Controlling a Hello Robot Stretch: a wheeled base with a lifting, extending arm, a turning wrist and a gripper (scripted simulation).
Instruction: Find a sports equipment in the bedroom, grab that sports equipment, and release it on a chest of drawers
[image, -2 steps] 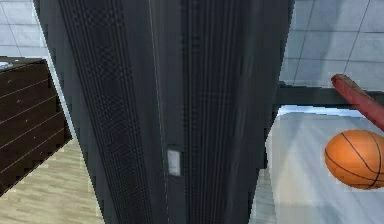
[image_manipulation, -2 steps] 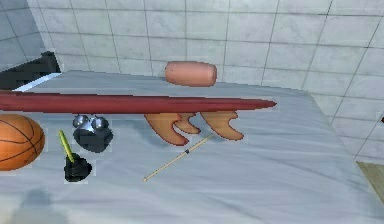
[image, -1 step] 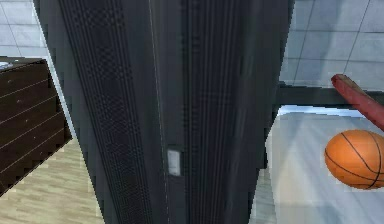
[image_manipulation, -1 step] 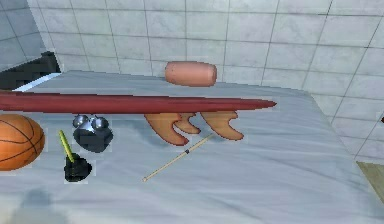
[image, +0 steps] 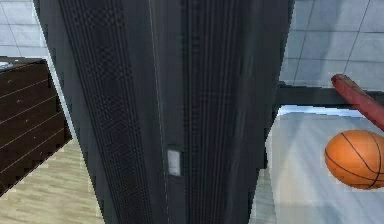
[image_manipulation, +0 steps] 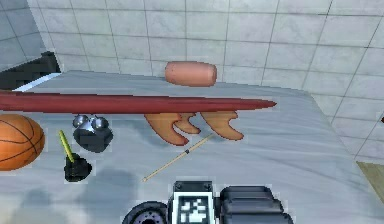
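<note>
Stretch's gripper (image_manipulation: 148, 213) shows as a dark rounded body at the bottom edge of the arm side view, just left of a white square with black marks (image_manipulation: 197, 208). Its far end cannot be made out, so it cannot be told how its fingers stand or whether it holds anything. Beyond it spreads a pale grey surface (image_manipulation: 300, 150) against a tiled wall (image_manipulation: 250, 30). An orange basketball (image_manipulation: 15, 140) rests on this surface at the view's left edge. A long dark red surfboard (image_manipulation: 140, 102) lies across the surface from the left edge to right of the middle. Near the ball sit a small dark clock-like object (image_manipulation: 92, 132) and a black base with a yellow-green stick (image_manipulation: 72, 160). A thin pale stick (image_manipulation: 180, 160) lies near the middle. On the near side of the surfboard is an orange-brown lobed shape (image_manipulation: 195, 125) and, beyond the board near the wall, an orange-brown roll (image_manipulation: 190, 73). In the forward view a tall dark panel (image: 170, 100) takes up the middle. The basketball (image: 355, 158) and the surfboard's end (image: 358, 98) appear at the right on the pale surface (image: 300, 160). A dark brown chest of drawers (image: 25, 110) stands at the left on a wood floor (image: 50, 190).
</note>
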